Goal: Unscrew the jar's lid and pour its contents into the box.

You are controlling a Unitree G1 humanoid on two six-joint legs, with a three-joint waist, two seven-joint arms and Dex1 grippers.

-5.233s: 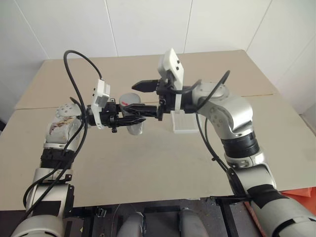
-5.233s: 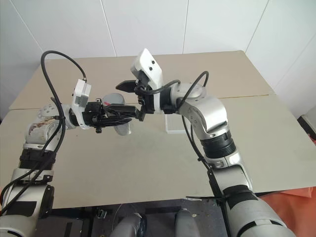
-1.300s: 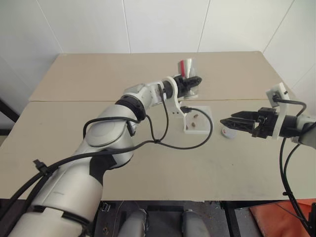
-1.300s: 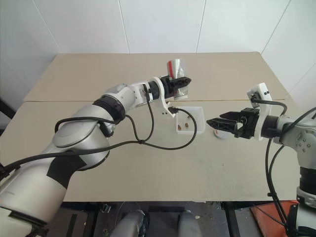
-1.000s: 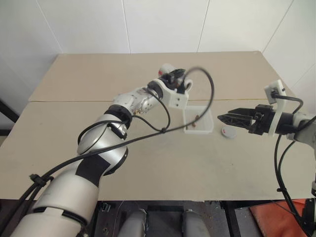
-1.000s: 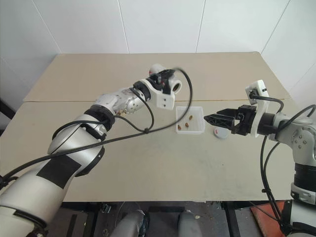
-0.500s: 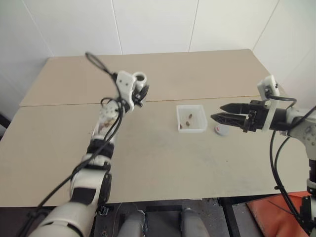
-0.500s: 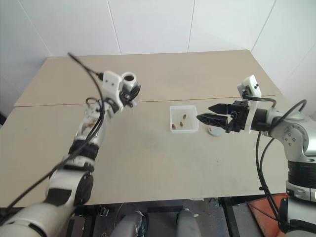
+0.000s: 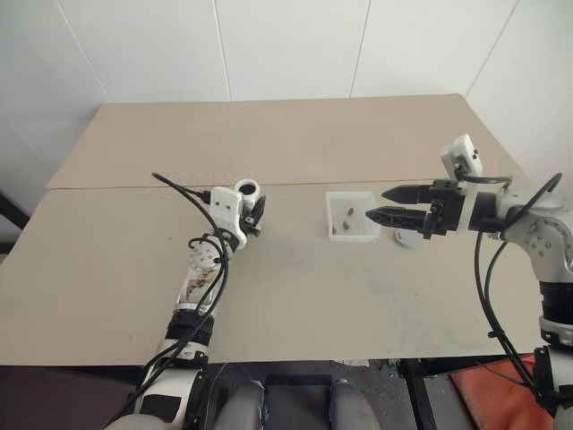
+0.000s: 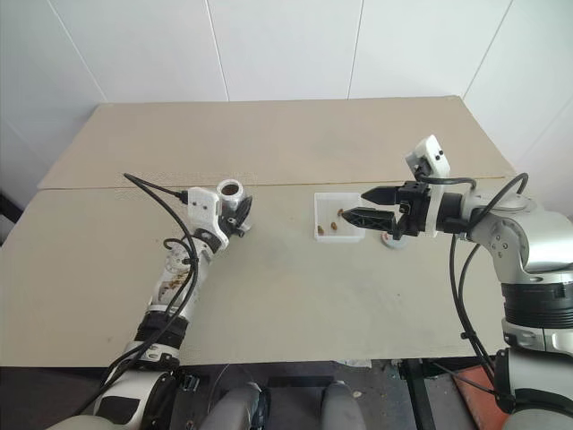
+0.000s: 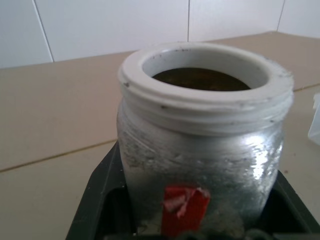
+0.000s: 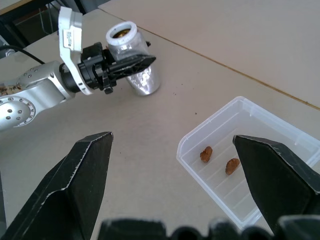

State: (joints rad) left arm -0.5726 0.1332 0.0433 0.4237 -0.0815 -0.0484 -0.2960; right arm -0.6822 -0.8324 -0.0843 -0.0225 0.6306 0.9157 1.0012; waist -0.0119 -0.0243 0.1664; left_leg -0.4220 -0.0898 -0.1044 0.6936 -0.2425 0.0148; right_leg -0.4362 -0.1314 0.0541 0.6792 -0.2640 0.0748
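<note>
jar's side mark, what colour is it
Red, a small patch low on the jar, clearest in the left wrist view.

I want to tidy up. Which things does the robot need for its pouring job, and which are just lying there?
For the job:
jar, held upright in the left gripper
brown bits
box
lid on the table
right gripper, open

Just there:
table
wall

On the table (image 9: 295, 278) the box (image 9: 354, 217) sits right of centre with the contents (image 12: 216, 160) inside it. The lid (image 9: 410, 238) lies just right of the box. Well to the left stands the upright jar (image 10: 232, 193), between the left gripper's (image 10: 240, 215) fingers.
</note>
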